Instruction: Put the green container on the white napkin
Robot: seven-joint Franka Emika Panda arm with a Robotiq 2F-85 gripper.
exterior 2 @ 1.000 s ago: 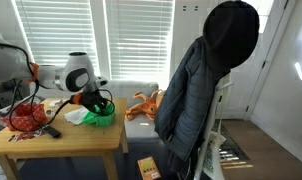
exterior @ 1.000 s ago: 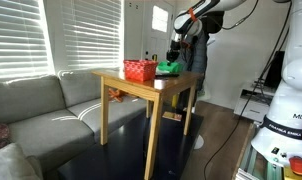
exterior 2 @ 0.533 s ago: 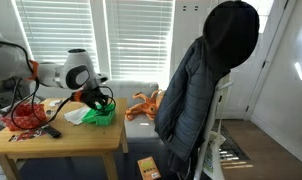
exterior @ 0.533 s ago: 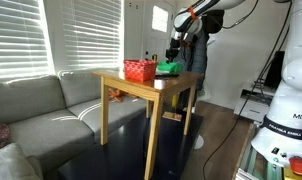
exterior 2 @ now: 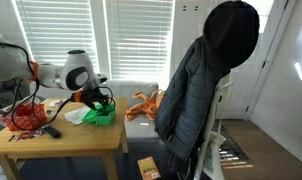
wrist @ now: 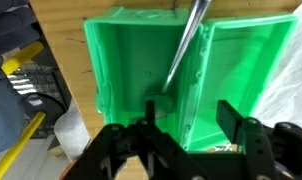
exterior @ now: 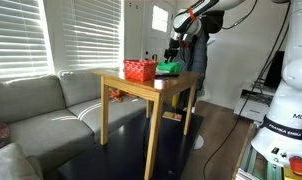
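Note:
The green container (wrist: 141, 60) fills the wrist view, with a thin metal rod (wrist: 189, 40) lying in it. It rests on the wooden table beside the red basket in both exterior views (exterior: 168, 68) (exterior 2: 101, 115). The white napkin (exterior 2: 76, 115) shows next to and under it, and at the edge of the wrist view (wrist: 293, 90). My gripper (wrist: 191, 120) hangs just above the container, fingers apart on either side of its middle ridge, with a gap to each finger. The gripper also shows in both exterior views (exterior: 173, 52) (exterior 2: 91, 98).
A red mesh basket (exterior: 140, 70) (exterior 2: 26, 117) stands on the table (exterior: 131, 90) next to the container. A black remote (exterior 2: 51, 131) lies near the table's front edge. A grey sofa (exterior: 41, 110) and a coat on a stand (exterior 2: 206, 90) are nearby.
The gripper has moved up a little since one second ago. The gripper has also moved in the last half second.

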